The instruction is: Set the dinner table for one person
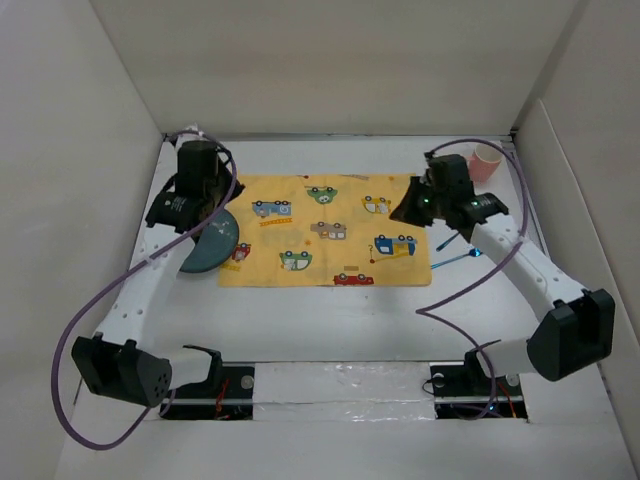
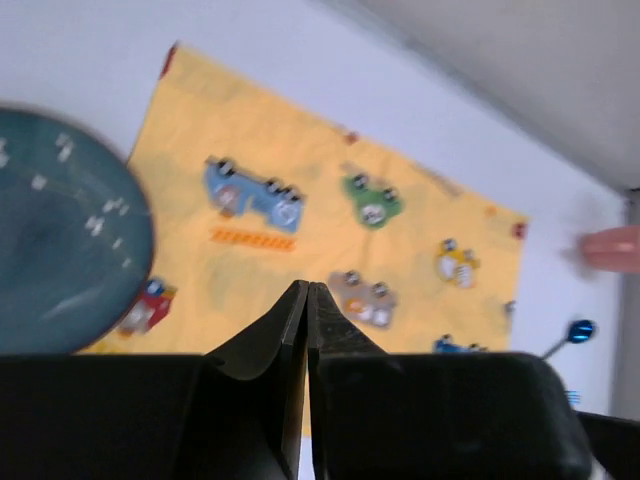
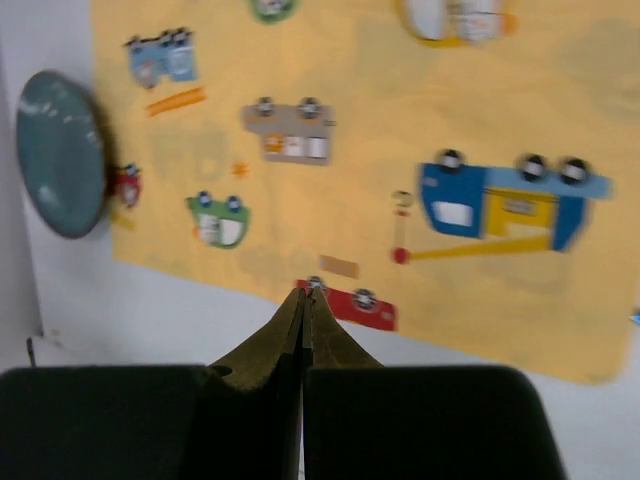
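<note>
The white bench (image 1: 330, 320) spans the view from the arm bases to the beige walls and carries a yellow car-patterned mat (image 1: 320, 240) at its middle. A blue-grey plate (image 1: 212, 250) overlaps the mat's left edge, and a blue-tipped utensil (image 1: 455, 260) lies just right of the mat. Above these, the left pincer (image 2: 306, 290) and right pincer (image 3: 303, 295) are each pressed together, holding nothing. A pink cup (image 1: 486, 160) stands at the far right. Likely next step: move the right pincer over to the mat's centre.
</note>
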`<state>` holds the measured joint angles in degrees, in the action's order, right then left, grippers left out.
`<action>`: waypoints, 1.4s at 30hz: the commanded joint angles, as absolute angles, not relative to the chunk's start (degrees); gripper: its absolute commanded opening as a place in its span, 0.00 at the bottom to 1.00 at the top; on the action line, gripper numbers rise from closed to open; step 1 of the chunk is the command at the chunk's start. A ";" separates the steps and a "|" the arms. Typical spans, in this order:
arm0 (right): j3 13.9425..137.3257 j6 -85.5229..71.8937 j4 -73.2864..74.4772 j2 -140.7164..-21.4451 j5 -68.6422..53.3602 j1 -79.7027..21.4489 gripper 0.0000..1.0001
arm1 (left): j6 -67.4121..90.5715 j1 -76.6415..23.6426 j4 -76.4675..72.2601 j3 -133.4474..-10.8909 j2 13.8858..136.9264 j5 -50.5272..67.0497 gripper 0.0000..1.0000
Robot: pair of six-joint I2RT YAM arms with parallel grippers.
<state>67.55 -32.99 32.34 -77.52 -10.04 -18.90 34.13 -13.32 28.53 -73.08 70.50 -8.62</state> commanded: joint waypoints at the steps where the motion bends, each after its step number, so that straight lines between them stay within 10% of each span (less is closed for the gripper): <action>1: 72.50 -35.58 22.27 -83.21 -14.15 -29.57 0.00 | 33.05 -13.27 22.77 -82.60 68.38 -1.24 0.00; 14: 109.05 -47.10 11.25 -124.34 -16.27 -46.31 0.00 | 39.64 -16.17 24.42 -83.24 55.20 6.59 0.14; 19: 123.90 -50.89 13.87 -138.14 -14.95 -50.35 0.46 | 37.01 -16.17 33.30 -83.06 51.69 7.91 0.24; 23: 134.98 -52.47 18.27 -148.51 -12.84 -51.68 0.54 | 35.86 -16.17 36.56 -82.09 49.75 9.58 0.27; 42: 137.90 -64.24 7.04 -157.06 -14.85 -53.35 0.32 | 31.99 -19.60 41.57 -79.37 46.41 3.17 0.33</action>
<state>135.68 -61.39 12.08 -156.24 -14.15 -52.80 33.65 -19.42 41.93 -79.94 47.35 4.75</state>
